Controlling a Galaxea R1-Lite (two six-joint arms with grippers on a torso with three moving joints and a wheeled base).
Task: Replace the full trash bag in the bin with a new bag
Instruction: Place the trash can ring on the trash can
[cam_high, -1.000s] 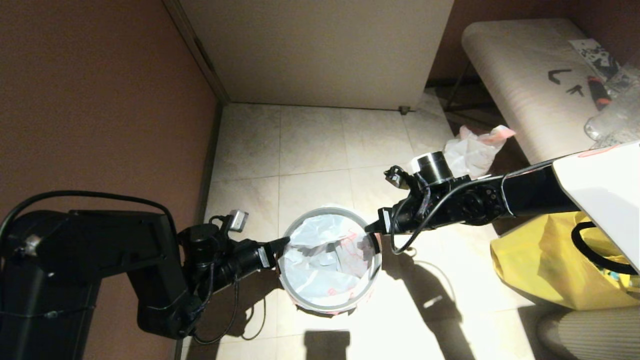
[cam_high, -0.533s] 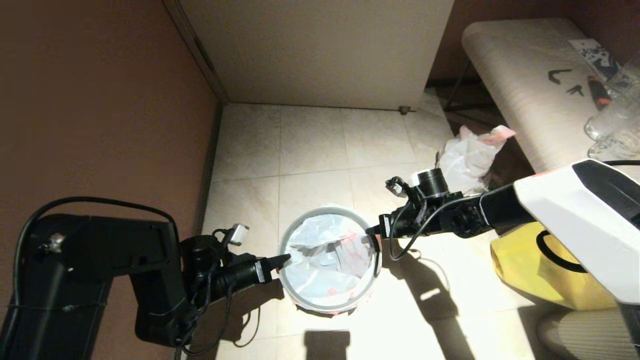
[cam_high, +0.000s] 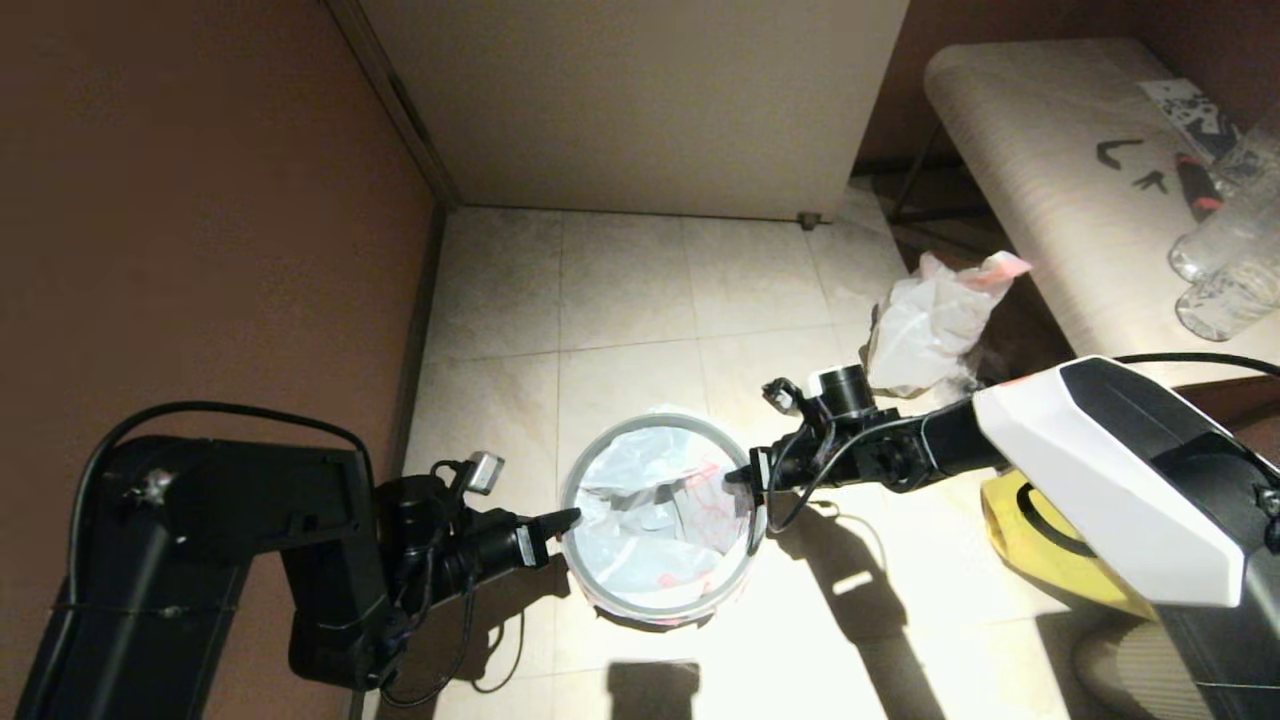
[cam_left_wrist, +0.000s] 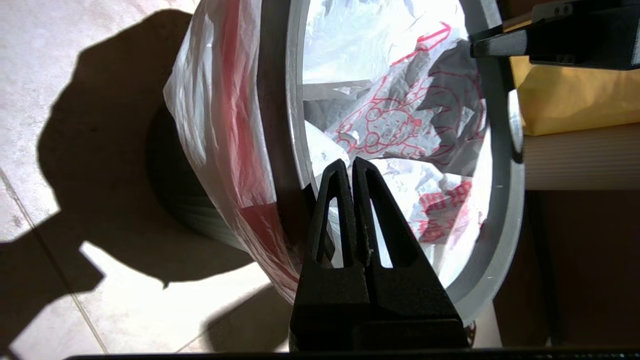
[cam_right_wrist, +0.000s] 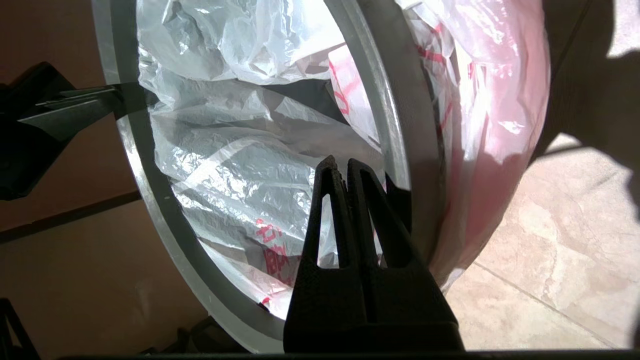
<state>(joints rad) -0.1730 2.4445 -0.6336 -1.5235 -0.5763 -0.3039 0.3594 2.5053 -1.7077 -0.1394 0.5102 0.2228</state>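
My right arm has dropped lower and swung in toward the bin (cam_high: 662, 516) since a second ago, covering more of the yellow tote (cam_high: 1040, 545) at the right, while my left arm has barely shifted. Both pincers now sit at opposite sides of the grey rim: my left pincer (cam_high: 572, 517) at its left edge, my right pincer (cam_high: 736, 476) at its right edge. Each has its fingers pressed together; in the wrist views the tips lie just inside the ring over the plastic, and I cannot tell whether any film is caught between them.

I judge they are placed this way to seat the new bag (cam_high: 650, 510) evenly, since its red cartoon print lines the inside and its pink-tinted skirt is folded down outside the rim. The full trash bag (cam_high: 930, 318) rests on the floor far right, beside the pale tabletop (cam_high: 1040, 150), well apart from the bin.

The bin's grey wall is mostly hidden by the draped plastic, its bottom is covered by crumpled film, and the tote is partly cut off by my right arm
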